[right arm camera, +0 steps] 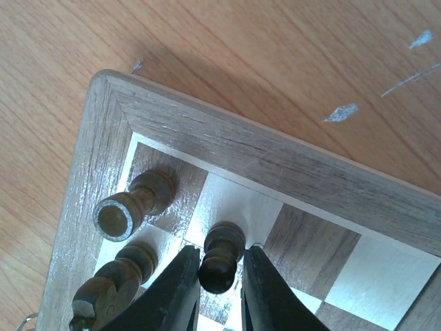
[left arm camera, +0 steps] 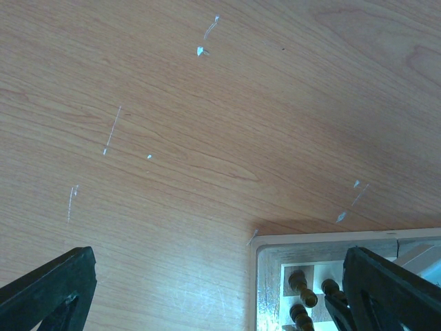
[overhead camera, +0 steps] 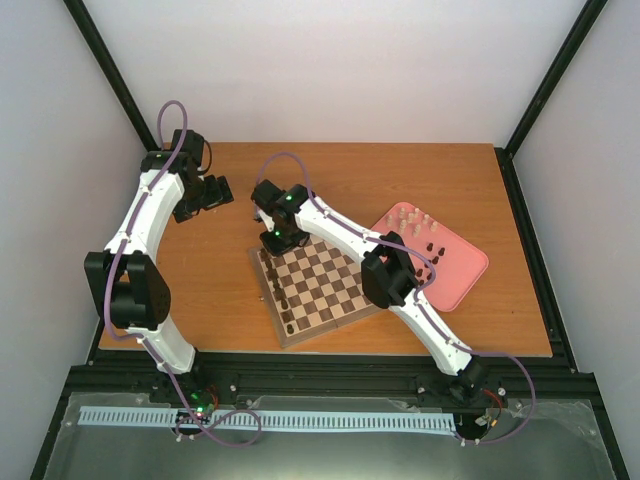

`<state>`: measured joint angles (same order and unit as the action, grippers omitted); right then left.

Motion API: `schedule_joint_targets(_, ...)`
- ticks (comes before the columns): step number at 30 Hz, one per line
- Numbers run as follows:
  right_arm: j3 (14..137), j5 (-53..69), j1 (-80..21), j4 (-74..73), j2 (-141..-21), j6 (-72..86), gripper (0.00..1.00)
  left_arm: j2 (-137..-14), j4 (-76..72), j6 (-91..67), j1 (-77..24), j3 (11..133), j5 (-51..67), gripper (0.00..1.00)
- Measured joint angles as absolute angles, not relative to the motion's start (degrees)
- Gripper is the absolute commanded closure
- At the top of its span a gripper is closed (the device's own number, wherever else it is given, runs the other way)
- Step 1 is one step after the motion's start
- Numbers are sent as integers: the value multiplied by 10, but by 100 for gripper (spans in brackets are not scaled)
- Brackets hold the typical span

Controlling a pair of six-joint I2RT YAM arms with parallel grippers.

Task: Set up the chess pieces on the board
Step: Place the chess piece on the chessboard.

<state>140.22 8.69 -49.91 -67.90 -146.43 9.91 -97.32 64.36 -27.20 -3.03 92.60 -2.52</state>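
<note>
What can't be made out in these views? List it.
Top view: right wrist covers the board corner below it; tray pieces too small to identify.
Left wrist view: board cut off by the frame edge.
Right wrist view: dark piece, base hidden between right fingers.

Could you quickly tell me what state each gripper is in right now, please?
Left gripper: open, holding nothing.
Right gripper: closed on a dark chess piece near the corner of the board.

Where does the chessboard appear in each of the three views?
Top external: the chessboard lies at the centre.
Left wrist: bottom right, only one corner.
Right wrist: it fills the lower right.
Shared landmark: the board corner holding dark pieces, one in the right tool.
</note>
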Motion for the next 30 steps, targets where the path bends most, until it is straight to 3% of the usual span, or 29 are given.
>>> schedule_joint_targets(22,1415,92,-498,-675,-1467,99,80,-973,644,-272,-30,926,-26,0)
schedule_joint_targets(24,1415,94,-498,-675,-1468,99,78,-973,644,-272,-30,926,-26,0)
schedule_joint_targets(27,1415,95,-498,-675,-1468,99,62,-973,644,-272,-30,926,-26,0)
schedule_joint_targets(30,1415,95,-498,-675,-1468,95,62,-973,644,-272,-30,926,-26,0)
